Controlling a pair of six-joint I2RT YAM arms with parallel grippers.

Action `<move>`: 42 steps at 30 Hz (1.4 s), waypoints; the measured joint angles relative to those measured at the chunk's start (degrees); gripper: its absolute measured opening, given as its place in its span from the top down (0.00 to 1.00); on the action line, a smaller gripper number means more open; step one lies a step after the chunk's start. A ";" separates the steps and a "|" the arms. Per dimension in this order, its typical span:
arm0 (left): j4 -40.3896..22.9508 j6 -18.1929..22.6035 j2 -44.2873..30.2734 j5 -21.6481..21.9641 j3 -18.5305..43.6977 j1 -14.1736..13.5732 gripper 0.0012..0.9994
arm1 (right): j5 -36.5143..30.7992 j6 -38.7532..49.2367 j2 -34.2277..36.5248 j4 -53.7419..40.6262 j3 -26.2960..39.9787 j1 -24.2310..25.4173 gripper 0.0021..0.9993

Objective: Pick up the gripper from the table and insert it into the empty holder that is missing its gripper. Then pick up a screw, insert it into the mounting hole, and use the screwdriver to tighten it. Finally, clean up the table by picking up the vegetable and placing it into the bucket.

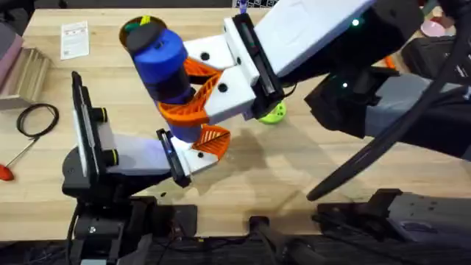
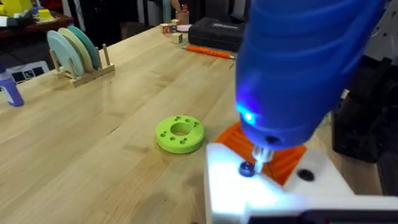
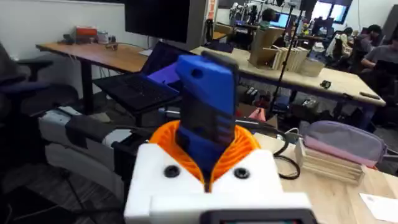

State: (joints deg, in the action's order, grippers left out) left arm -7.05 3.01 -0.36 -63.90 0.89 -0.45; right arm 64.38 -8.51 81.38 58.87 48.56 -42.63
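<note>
The right claw (image 1: pixel 193 88) is clamped around the blue screwdriver (image 1: pixel 163 62). The screwdriver stands near-vertical, long axis upright, silver tip (image 2: pixel 261 154) pointing down onto a screw (image 2: pixel 246 168) in the white holder (image 2: pixel 261 193) on the left claw (image 1: pixel 202 143). Left claw state: closed. A green disc (image 2: pixel 180 134) lies on the counter (image 2: pixel 93 143) just beside it.

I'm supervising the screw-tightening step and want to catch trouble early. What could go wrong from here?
The screwdriver, clamped in the right gripper, has its silver tip right beside the dark screw rather than clearly seated; it might skid across the white holder. Downward pressure could also push the orange gripper out of place. The green disc lies close and could get bumped.
</note>
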 joint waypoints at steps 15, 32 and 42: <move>0.00 0.00 0.00 0.00 0.00 0.00 1.00 | 0.02 -0.26 0.02 2.67 0.00 0.58 0.98; 0.00 0.00 0.00 0.00 0.00 0.00 1.00 | 0.00 -0.26 0.01 1.76 0.00 0.59 0.98; 0.00 0.00 0.00 0.00 0.00 0.00 1.00 | 0.02 -0.25 0.00 1.51 0.00 0.48 0.98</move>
State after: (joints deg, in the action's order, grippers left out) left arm -7.05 3.01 -0.36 -63.90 0.89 -0.45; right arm 64.40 -8.76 81.38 60.38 48.56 -42.15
